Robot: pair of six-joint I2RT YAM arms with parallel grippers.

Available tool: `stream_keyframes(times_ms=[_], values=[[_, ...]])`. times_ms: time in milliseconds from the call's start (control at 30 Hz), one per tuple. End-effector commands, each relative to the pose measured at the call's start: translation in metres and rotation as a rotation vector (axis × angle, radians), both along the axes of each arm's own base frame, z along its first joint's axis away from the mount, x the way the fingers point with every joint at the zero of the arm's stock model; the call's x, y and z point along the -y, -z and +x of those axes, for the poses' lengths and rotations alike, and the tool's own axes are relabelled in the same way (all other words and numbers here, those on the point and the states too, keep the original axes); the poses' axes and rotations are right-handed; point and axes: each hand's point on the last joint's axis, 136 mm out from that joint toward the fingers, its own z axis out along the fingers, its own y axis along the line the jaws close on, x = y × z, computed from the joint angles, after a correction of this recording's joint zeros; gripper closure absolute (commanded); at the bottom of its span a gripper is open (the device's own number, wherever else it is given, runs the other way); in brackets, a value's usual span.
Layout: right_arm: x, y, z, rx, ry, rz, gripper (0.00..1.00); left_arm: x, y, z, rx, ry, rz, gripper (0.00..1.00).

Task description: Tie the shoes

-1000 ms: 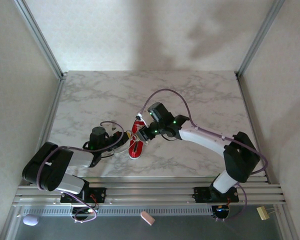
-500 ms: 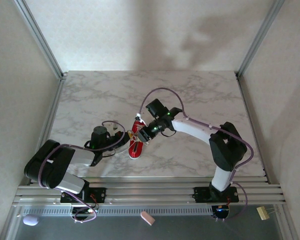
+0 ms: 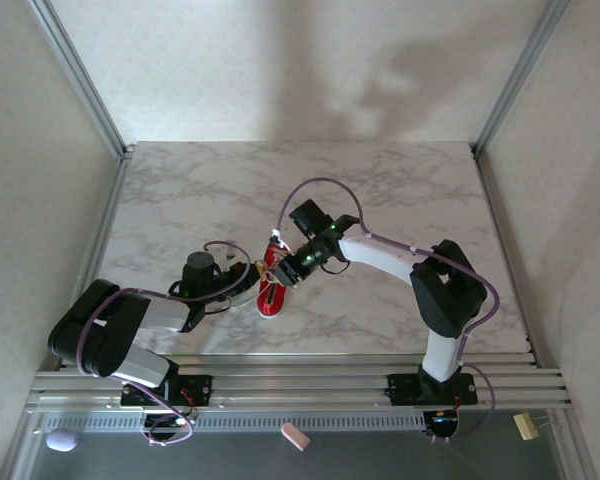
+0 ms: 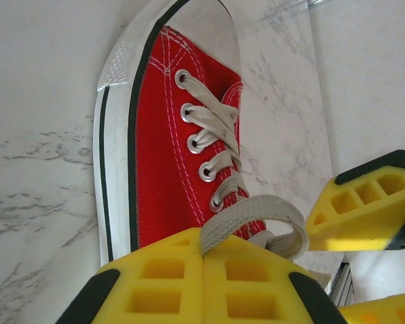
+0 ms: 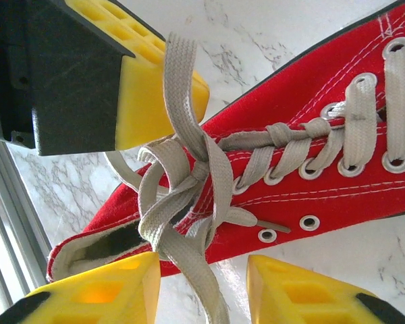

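The red sneaker [image 3: 270, 285] lies near-centre on the tabletop [image 3: 400, 190], left end effector [image 4: 202, 246] clamped on a lace loop [image 4: 256, 210], right end effector [image 5: 202, 266] parted around a loose strand [image 5: 179, 253], so an uneven pull could undo the half-formed knot.

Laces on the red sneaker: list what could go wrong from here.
1. The left gripper pinches a lace loop while the knot looks loose; a hard pull could undo it.
2. Nothing holds down the sneaker, so pulling may drag or tip it.
3. The right gripper is open around a lace strand beside the collar; closing could catch canvas or the wrong strand.
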Motion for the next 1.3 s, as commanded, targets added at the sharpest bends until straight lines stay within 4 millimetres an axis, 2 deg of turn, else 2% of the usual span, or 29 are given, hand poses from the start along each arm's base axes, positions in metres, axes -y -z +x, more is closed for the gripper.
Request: stream_keyframes(times_ms=[0,533,733,1067,1267], values=[[-0.004,-0.003,0.004,0.012,-0.014,-0.001,0.65,0.008,-0.011,0.003,0.041,0.036,-0.009,1.00],[-0.003,0.001,0.004,0.010,-0.009,-0.002,0.85,0.008,-0.011,0.003,0.042,0.031,-0.008,1.00],[-0.002,-0.004,0.004,0.023,-0.008,0.006,1.00,0.006,-0.011,0.002,0.043,0.025,-0.004,1.00],[0.010,-0.018,-0.001,0.073,0.009,0.019,1.00,-0.010,-0.010,0.007,0.041,-0.048,0.028,1.00],[0.021,-0.019,-0.009,0.080,0.023,0.020,1.00,-0.016,-0.004,0.009,0.022,-0.072,0.044,1.00]])
